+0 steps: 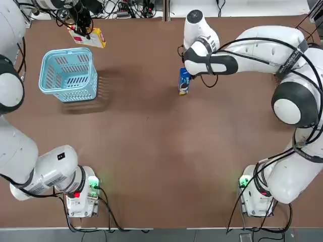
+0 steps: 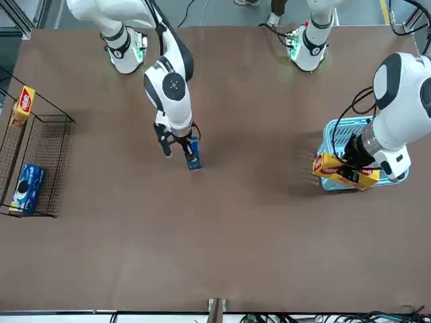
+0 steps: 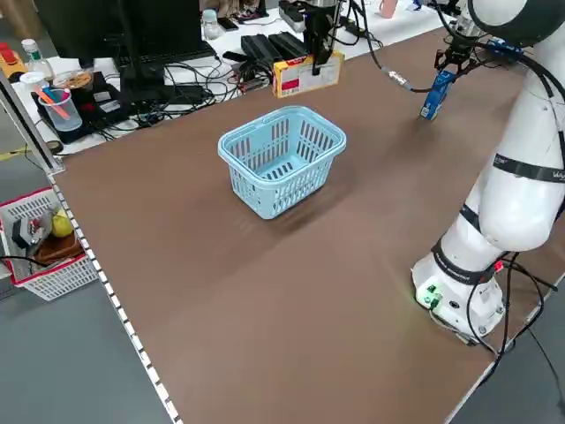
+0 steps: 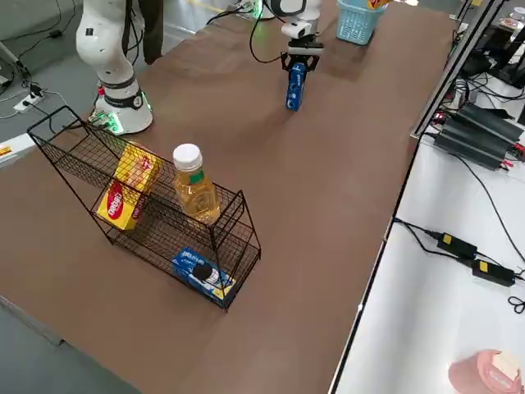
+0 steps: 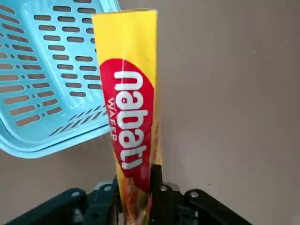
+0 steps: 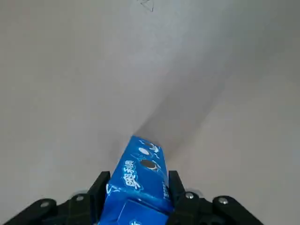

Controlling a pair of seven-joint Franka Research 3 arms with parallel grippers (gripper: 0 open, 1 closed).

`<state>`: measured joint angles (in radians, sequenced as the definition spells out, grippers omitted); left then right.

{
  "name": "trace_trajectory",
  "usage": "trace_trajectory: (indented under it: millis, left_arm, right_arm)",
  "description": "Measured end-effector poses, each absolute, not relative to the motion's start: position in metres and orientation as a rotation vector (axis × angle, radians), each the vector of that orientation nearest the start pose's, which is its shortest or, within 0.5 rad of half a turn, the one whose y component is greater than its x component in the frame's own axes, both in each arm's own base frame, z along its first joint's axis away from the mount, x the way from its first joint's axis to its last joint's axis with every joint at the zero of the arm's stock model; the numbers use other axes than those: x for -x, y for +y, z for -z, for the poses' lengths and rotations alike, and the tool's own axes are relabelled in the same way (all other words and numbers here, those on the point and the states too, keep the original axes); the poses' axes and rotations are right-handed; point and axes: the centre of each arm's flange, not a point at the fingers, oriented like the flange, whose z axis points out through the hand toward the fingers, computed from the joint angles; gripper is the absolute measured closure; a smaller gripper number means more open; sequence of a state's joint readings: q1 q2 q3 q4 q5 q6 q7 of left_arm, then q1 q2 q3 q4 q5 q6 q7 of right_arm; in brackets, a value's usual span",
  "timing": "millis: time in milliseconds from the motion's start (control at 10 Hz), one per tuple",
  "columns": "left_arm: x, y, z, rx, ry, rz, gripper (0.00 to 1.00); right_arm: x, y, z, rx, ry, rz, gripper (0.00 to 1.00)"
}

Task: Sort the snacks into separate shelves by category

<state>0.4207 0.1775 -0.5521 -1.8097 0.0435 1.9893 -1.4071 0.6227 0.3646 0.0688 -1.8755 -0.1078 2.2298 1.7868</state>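
Basket (image 1: 68,74) serves as reference. Left gripper (image 5: 136,199) is clamped on a yellow box (image 1: 90,38), just beyond the basket's far side. Right gripper (image 6: 137,187) brackets an upright blue packet (image 1: 184,80) on the table (image 1: 161,151), well right of the basket; contact cannot be confirmed.

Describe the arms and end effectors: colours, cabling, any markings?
Both arms are glossy white rounded shells with black joint bands, grey caps and black cables along the links. The bases glow green, with a red light on the left one. The left end effector and right end effector are black two-finger units.
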Motion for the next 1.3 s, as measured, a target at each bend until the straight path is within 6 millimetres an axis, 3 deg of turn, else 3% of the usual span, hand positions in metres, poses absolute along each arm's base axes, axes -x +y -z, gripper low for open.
trace_trajectory:
  millis: [400, 900, 1000, 1200, 1300]
  left_arm:
    - [-0.604, -0.066, -0.458, 2.587, -1.884, -0.025, 0.75]
    - [-0.603, -0.071, -0.460, 2.567, -1.916, -0.024, 0.75]
    - [-0.604, -0.071, -0.461, 2.563, -1.923, -0.021, 0.75]
    - [-0.605, -0.077, -0.466, 2.555, -1.947, -0.012, 0.75]
    - [-0.603, -0.096, -0.469, 2.558, -1.951, -0.009, 0.75]
  right_arm:
    - [-0.490, 0.395, -0.319, 2.823, 1.468, 0.085, 0.48]
    - [-0.505, 0.362, -0.344, 3.202, 1.009, -0.100, 0.53]
    - [-0.510, 0.348, -0.350, 3.280, 0.853, -0.174, 0.53]
    - [-0.528, 0.300, -0.357, 3.375, 0.495, -0.340, 0.53]
    - [-0.539, 0.269, -0.358, 3.392, 0.318, -0.435, 0.53]
